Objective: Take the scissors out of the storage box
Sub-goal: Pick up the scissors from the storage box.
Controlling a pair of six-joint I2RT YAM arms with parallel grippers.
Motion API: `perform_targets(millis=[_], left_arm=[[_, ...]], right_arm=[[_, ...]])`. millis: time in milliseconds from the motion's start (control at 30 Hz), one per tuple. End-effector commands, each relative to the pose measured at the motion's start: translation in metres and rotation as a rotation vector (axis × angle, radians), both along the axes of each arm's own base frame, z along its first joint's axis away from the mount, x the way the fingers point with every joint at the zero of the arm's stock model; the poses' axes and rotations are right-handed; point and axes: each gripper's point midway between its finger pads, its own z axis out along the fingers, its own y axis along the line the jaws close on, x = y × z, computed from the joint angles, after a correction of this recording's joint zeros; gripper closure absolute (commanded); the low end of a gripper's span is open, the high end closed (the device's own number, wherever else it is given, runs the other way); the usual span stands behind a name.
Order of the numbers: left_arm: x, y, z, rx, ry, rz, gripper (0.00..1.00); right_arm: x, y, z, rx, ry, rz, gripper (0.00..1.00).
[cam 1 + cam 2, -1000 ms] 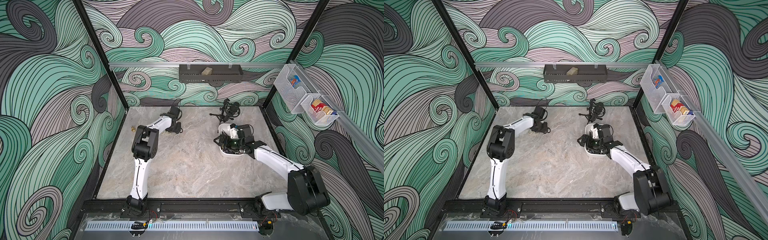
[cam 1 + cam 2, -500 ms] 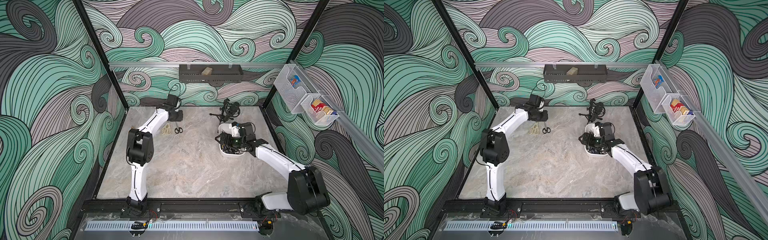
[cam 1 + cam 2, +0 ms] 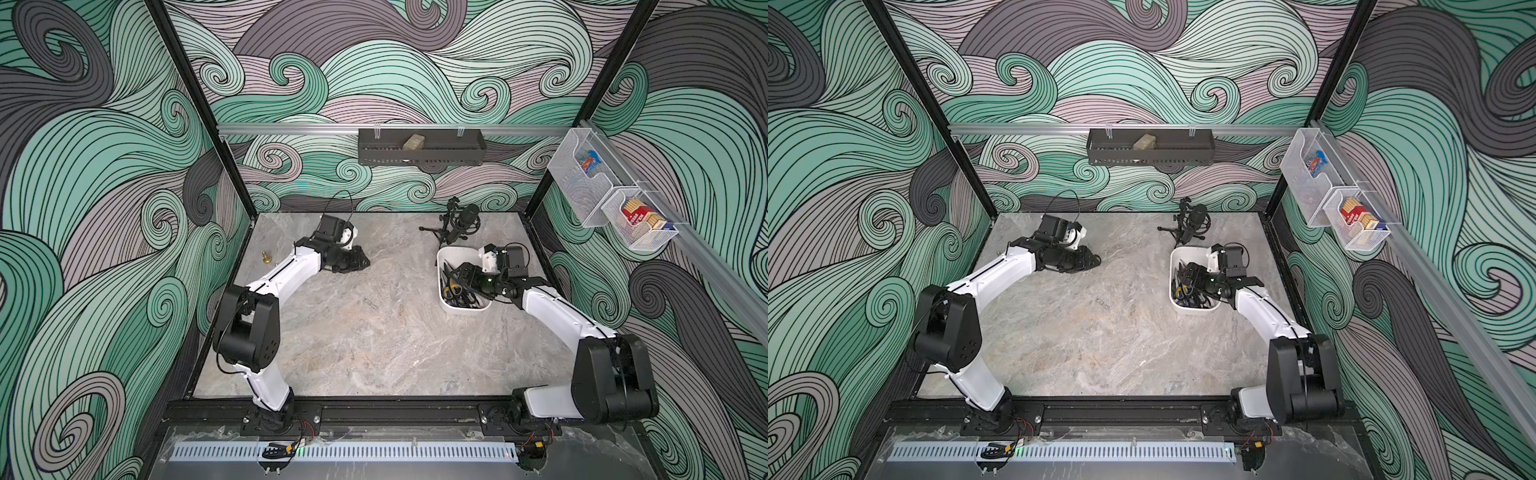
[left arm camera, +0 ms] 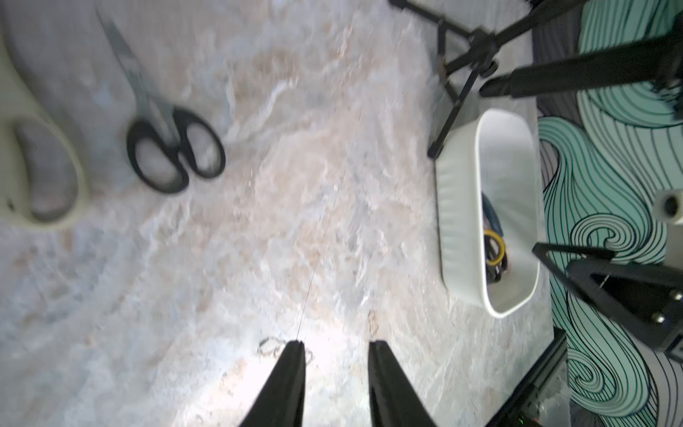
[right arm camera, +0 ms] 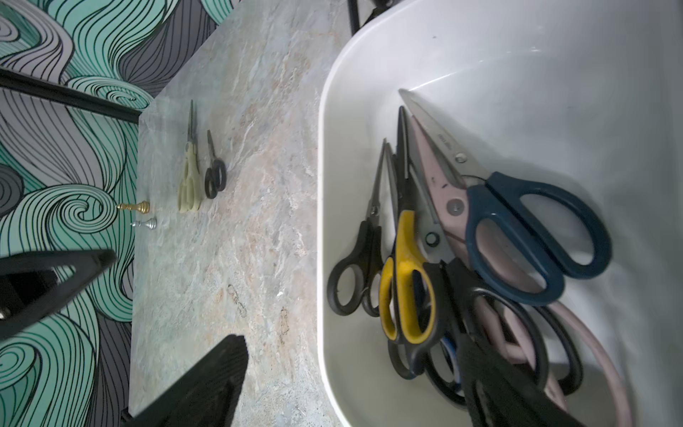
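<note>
Swung back from the green wave-patterned wall [image 3: 374, 83], the left gripper [image 4: 336, 345] hangs parted, empty, over the grey marbled tabletop [image 4: 258, 258]; the right gripper [image 5: 338, 301] gapes astride the rim of the white plastic storage box [image 5: 322, 222].

The box [image 3: 465, 310] sits on the surface [image 3: 382, 340] at 3 o'clock of its middle, a heap of scissors [image 5: 404, 240] in it. A stand [image 3: 455, 224] is at the box's 12 o'clock, just beside it. At its 9 o'clock, well apart, lie a small pair [image 5: 215, 173] and, just beyond, a large pair [image 5: 190, 177]; two pawns [image 5: 135, 207] stand past those, at the edge.
</note>
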Motion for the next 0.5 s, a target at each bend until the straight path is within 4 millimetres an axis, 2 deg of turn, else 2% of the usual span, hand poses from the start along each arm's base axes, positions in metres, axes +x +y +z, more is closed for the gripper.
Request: perform_targets(millis=[0,100,233,367,467], left_arm=[[-0.016,-0.003,0.006,-0.037,-0.003,-0.016,0.68],[-0.033,0.001,-0.003,-0.051,0.028,-0.002,0.67],[-0.045,0.001,-0.007,-0.100,0.040,0.039,0.68],[-0.044,0.000,-0.003,-0.127,0.032,0.052,0.68],[-0.039,-0.001,0.003,-0.123,0.018,0.049,0.68]], right_arm=[[-0.003,-0.010,-0.015,-0.027,0.051,-0.016,0.12],[-0.003,-0.012,-0.021,-0.042,0.068,-0.011,0.20],[-0.004,-0.015,-0.030,-0.078,0.075,0.013,0.30],[0.001,-0.017,-0.040,-0.109,0.084,0.045,0.44],[0.007,-0.017,-0.045,-0.114,0.092,0.063,0.48]])
